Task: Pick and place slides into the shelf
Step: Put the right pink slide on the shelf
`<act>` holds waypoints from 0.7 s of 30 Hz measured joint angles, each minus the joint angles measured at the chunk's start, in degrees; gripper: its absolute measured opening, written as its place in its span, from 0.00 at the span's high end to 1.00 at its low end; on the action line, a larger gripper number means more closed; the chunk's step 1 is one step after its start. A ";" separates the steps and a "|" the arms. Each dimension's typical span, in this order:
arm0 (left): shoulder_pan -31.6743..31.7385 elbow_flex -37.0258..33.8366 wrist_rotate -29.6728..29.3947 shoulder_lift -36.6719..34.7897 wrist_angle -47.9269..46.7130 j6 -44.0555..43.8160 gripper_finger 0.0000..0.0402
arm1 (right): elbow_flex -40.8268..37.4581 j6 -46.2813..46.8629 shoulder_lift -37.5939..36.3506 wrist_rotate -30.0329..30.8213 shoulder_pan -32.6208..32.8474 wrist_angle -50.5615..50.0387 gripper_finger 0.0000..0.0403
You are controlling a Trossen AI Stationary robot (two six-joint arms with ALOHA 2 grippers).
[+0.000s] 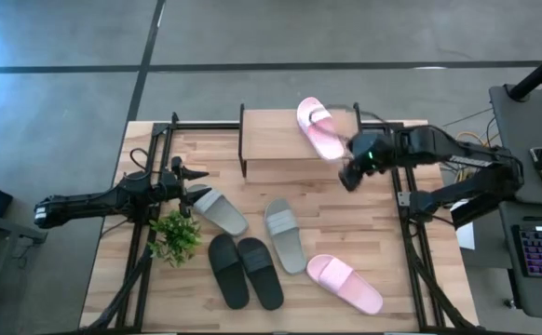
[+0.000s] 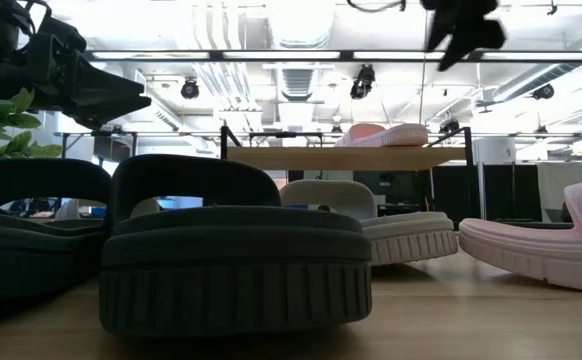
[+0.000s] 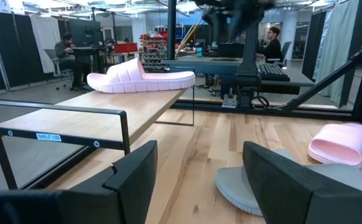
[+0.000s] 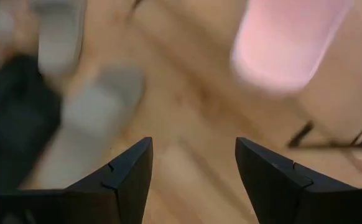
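Right end effector (image 1: 350,175) hangs open and empty just off the shelf's right end, fingers spread with nothing between them. Left end effector (image 1: 196,177) waits open near the counter's left edge, beside a small green plant (image 1: 175,235). On the shelf (image 1: 271,140), a pale wooden board on a thin black metal frame at the counter's far edge, one pink slide (image 1: 318,127) lies on the top board toward its right end. Its mate (image 1: 345,282) lies near the counter's front right corner. Two grey slides (image 1: 284,234) and two black ones (image 1: 243,270) lie mid-counter, thick-soled with ribbed edges and wide straps.
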 joint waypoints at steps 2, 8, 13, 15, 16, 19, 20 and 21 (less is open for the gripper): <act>0.01 0.00 0.00 0.00 -0.01 -0.02 0.44 | -0.25 -1.55 -0.26 -0.04 4.79 -4.66 0.46; 0.00 0.00 0.00 0.00 0.01 0.00 0.44 | -0.70 3.40 0.70 9.45 19.31 -10.01 0.46; 0.01 0.00 0.00 0.00 0.01 0.00 0.44 | -0.57 11.33 0.84 18.51 21.31 -9.51 0.46; 0.01 0.00 0.02 0.00 0.00 -0.02 0.44 | -0.57 11.63 0.61 21.35 19.94 -10.08 0.46; 0.01 0.00 0.00 0.02 0.03 -0.02 0.44 | -0.57 11.30 0.50 22.22 18.81 -10.22 0.46; -0.01 0.00 0.01 0.00 -0.02 -0.01 0.44 | -0.57 8.95 0.44 22.47 13.12 -10.17 0.46; 0.01 0.00 0.00 0.00 0.01 0.00 0.44 | -0.57 7.98 0.46 22.10 10.71 -10.04 0.46; 0.01 0.00 0.00 0.00 -0.01 -0.02 0.44 | -0.57 7.04 0.47 21.45 8.19 -9.86 0.47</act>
